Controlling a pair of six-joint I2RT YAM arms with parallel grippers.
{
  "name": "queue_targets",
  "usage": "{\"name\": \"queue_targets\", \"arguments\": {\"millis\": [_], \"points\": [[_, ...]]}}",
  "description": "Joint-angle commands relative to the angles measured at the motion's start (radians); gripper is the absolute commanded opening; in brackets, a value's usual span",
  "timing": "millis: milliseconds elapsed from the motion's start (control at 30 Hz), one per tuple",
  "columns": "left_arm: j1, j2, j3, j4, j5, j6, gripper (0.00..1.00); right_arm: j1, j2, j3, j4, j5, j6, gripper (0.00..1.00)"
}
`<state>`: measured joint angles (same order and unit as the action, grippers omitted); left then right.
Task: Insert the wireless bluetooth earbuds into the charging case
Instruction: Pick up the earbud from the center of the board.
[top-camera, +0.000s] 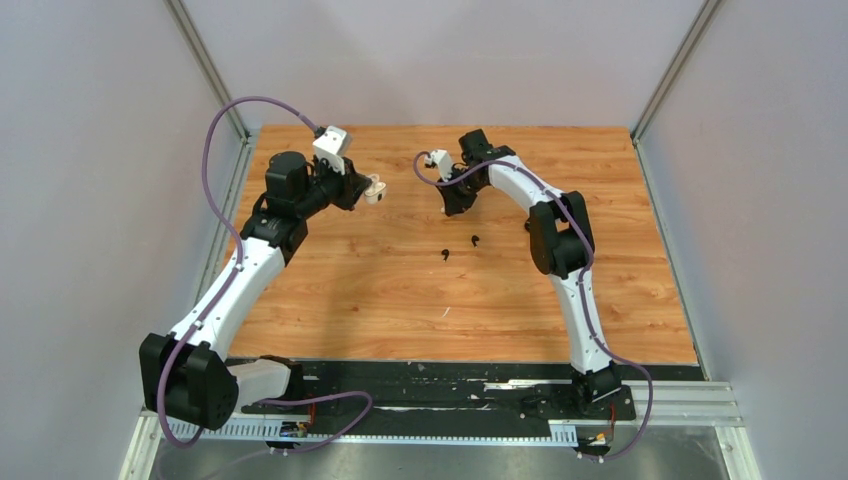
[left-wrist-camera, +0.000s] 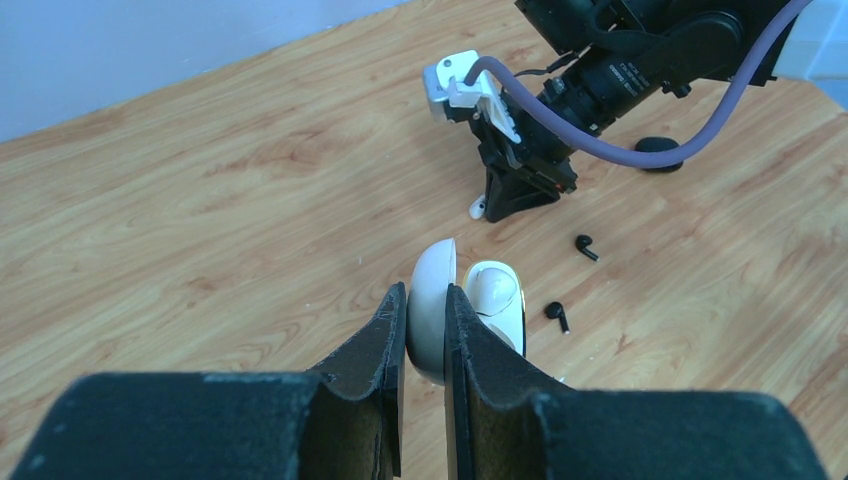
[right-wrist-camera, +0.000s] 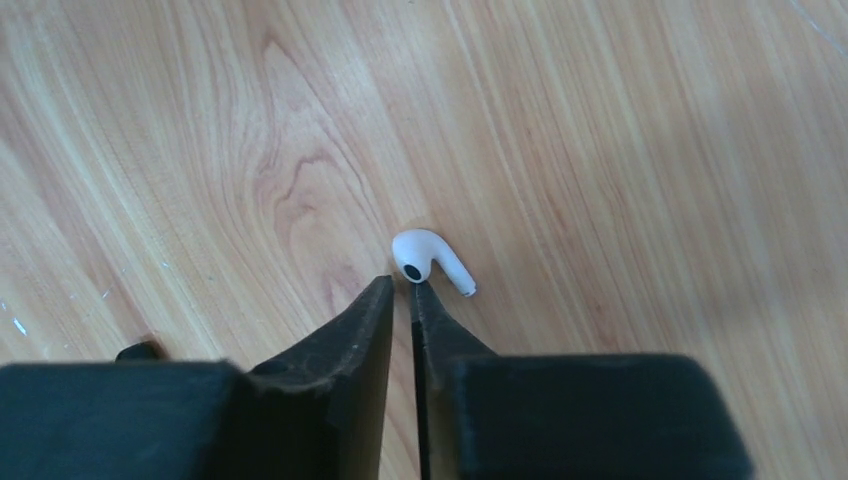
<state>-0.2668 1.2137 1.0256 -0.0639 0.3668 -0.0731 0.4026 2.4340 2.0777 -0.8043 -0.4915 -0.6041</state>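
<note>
- Table (top-camera: 340, 300): wood-grain top; no brand or writing is readable anywhere
- Left gripper (left-wrist-camera: 426, 312): fingers clamped on the open lid of the charging case (left-wrist-camera: 493, 295)
- Right gripper (right-wrist-camera: 402, 290): right of the case, fingers nearly together and empty; the step appears to be pickup, and the next move likely needs the fingers reopened and centred
- White earbud (right-wrist-camera: 428, 260): right of the case, just past those tips
- Black earbuds (left-wrist-camera: 556, 314): beside the case, on its right

A pale sliver of scrap (top-camera: 446, 311) lies on the wooden tabletop (top-camera: 330, 300) between grey walls (top-camera: 90, 150).
</note>
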Motion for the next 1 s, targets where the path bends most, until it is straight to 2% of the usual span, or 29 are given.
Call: {"name": "queue_targets", "arguments": {"millis": [0, 67, 167, 500, 967], "points": [[0.003, -0.014, 0.005, -0.001, 0.015, 0.012, 0.00, 0.000, -0.068, -0.016, -0.029, -0.087, -0.113, 0.20], [0.003, -0.019, 0.009, -0.020, 0.010, 0.032, 0.00, 0.000, -0.118, -0.067, -0.031, -0.113, -0.254, 0.25], [0.004, -0.024, 0.013, -0.038, 0.008, 0.043, 0.00, -0.001, -0.148, -0.110, -0.031, -0.126, -0.417, 0.28], [0.011, -0.031, 0.019, -0.054, 0.002, 0.050, 0.00, 0.010, -0.104, -0.067, -0.042, -0.086, -0.757, 0.35], [0.018, -0.046, -0.009, -0.032, -0.006, 0.035, 0.00, 0.041, -0.032, 0.010, -0.076, -0.085, -0.806, 0.36]]}}
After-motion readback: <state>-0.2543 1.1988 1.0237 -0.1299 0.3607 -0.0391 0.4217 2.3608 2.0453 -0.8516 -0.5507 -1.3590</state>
